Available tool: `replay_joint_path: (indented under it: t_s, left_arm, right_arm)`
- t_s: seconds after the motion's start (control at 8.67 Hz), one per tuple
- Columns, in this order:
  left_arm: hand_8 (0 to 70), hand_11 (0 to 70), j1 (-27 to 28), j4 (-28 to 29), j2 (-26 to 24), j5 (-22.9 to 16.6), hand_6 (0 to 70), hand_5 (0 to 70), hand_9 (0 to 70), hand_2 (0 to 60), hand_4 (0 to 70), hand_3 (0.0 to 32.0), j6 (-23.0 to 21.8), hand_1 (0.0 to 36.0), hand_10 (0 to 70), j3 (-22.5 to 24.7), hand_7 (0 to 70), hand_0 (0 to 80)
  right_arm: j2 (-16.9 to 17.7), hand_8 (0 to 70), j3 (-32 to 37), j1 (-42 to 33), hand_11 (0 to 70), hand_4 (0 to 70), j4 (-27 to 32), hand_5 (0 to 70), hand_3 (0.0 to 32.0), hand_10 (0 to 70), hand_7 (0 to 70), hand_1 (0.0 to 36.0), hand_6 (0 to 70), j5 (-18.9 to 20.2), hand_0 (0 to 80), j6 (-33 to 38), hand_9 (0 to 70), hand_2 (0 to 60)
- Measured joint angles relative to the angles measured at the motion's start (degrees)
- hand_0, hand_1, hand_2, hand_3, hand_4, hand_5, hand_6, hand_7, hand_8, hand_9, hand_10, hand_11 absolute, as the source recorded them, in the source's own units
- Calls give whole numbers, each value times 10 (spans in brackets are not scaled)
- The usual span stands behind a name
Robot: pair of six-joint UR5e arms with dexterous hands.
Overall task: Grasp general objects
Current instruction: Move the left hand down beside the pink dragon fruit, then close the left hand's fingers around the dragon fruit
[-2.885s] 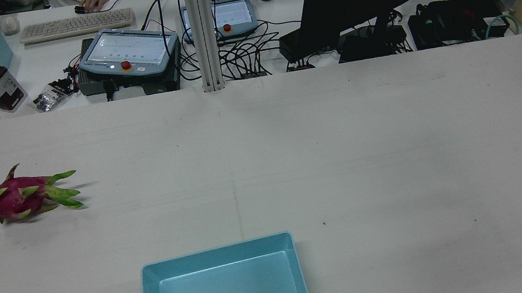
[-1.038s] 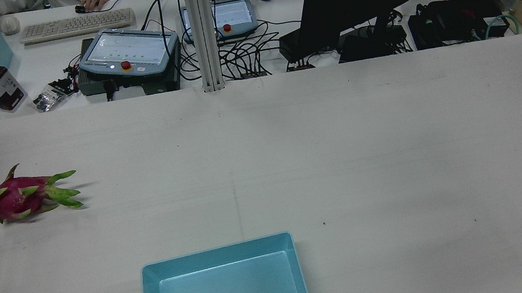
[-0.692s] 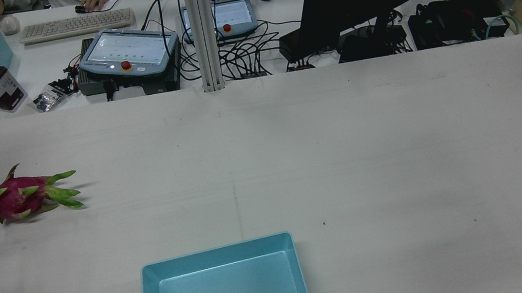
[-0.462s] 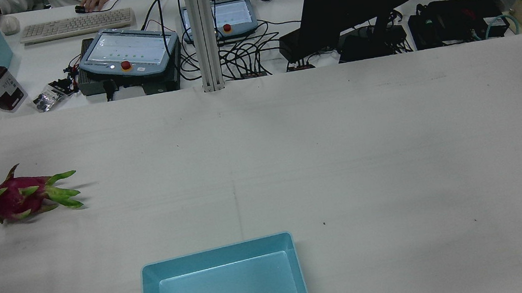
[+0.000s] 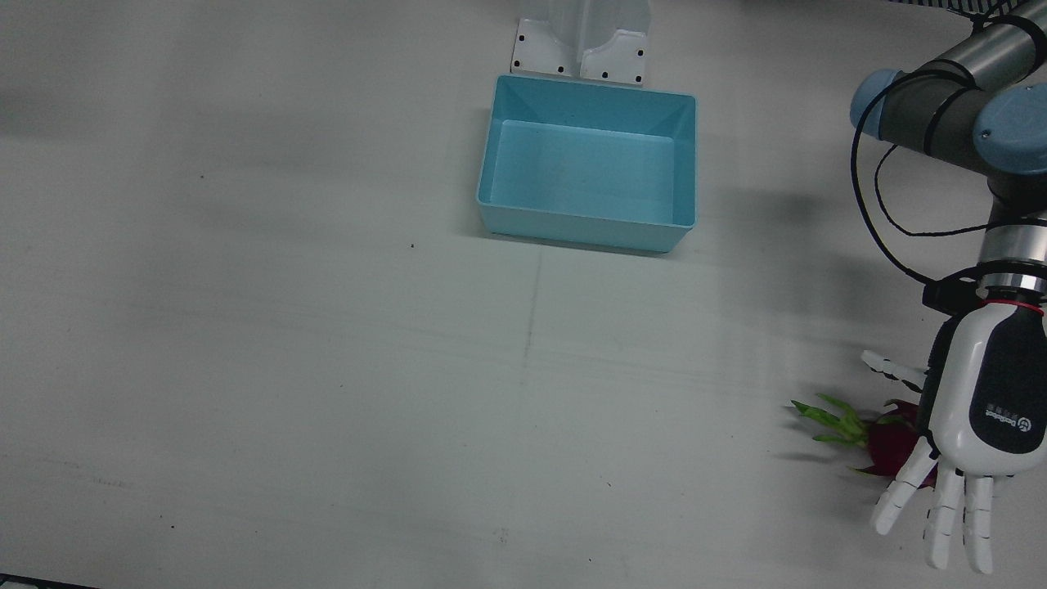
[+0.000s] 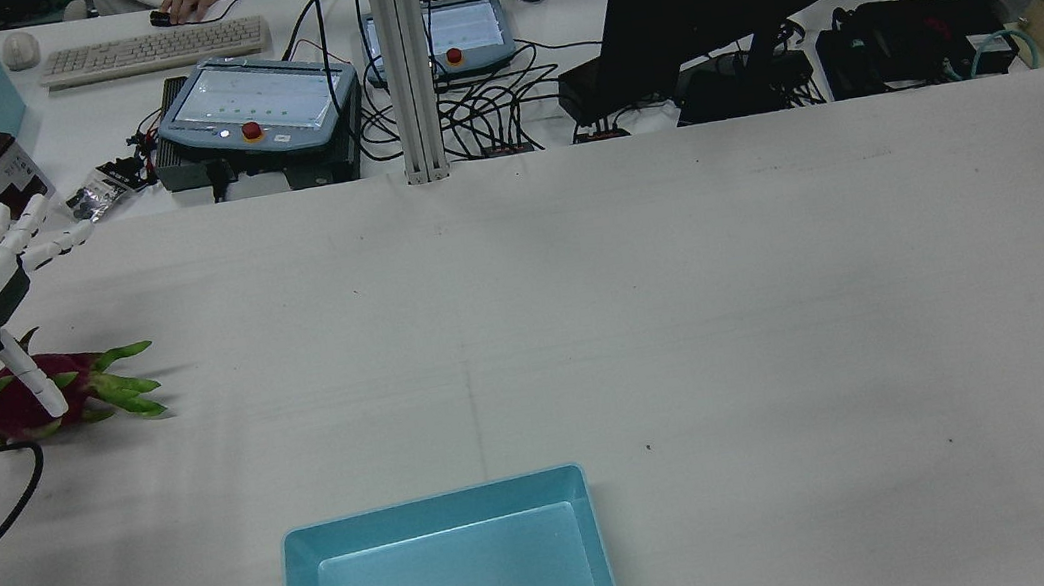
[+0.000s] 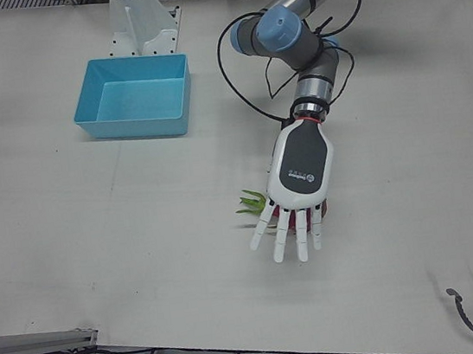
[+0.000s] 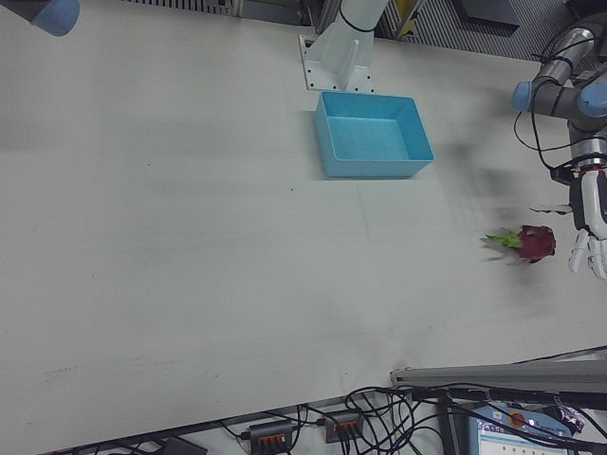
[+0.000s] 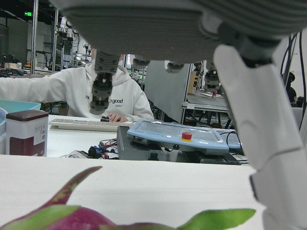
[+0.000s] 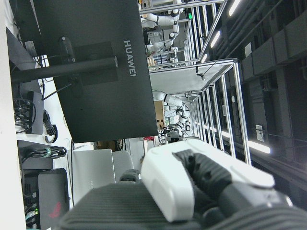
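The left hand hangs over the dragon fruit with its fingers straight and spread apart; it holds nothing. The left-front view shows the hand covering nearly the whole fruit, leaving only the green leaf tips exposed. The right-front view shows the fruit's red body clear of the hand, which sits beside it at the frame's right edge. The rear view shows one finger hanging down in front of the fruit; whether it touches cannot be told. The left hand view looks past the fruit's top toward a person in a white hoodie at a desk with a teach pendant. The right hand appears only in the right hand view, close to the lens; whether it is open or closed cannot be told.

The fruit lies on the tabletop near the left arm's side edge, toward the operators' side. The blue bin stands well apart, close to the pedestals at mid-table. The surface between fruit and bin is bare.

The fruit lies on its side. Its long axis runs roughly across the tabletop, with the leaf tips pointing toward the table centre and the rounded red end toward the nearer side edge.
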State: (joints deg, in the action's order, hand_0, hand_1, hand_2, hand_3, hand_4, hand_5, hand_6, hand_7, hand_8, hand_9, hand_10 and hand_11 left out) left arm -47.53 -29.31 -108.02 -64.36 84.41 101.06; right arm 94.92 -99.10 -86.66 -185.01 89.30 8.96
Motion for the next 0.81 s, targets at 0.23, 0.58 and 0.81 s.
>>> replay_joint_path:
  t_s: [0.23, 0.58, 0.81]
  left_arm:
    - [0, 0, 20, -25, -21, 9, 0, 0, 0, 46, 49, 228, 27, 101, 0, -27, 0, 455]
    - [0, 0, 22, -17, -21, 27, 0, 0, 0, 38, 47, 196, 34, 83, 0, -69, 0, 425]
    - [0, 0, 18, -19, -19, 32, 0, 0, 0, 31, 41, 188, 34, 80, 0, -77, 0, 421]
  right_arm:
    - [0, 0, 0, 0, 0, 0, 0, 0, 0, 0, 0, 0, 0, 0, 0, 0, 0, 0]
    - [0, 0, 0, 0, 0, 0, 0, 0, 0, 0, 0, 0, 0, 0, 0, 0, 0, 0]
    - [0, 0, 0, 0, 0, 0, 0, 0, 0, 0, 0, 0, 0, 0, 0, 0, 0, 0]
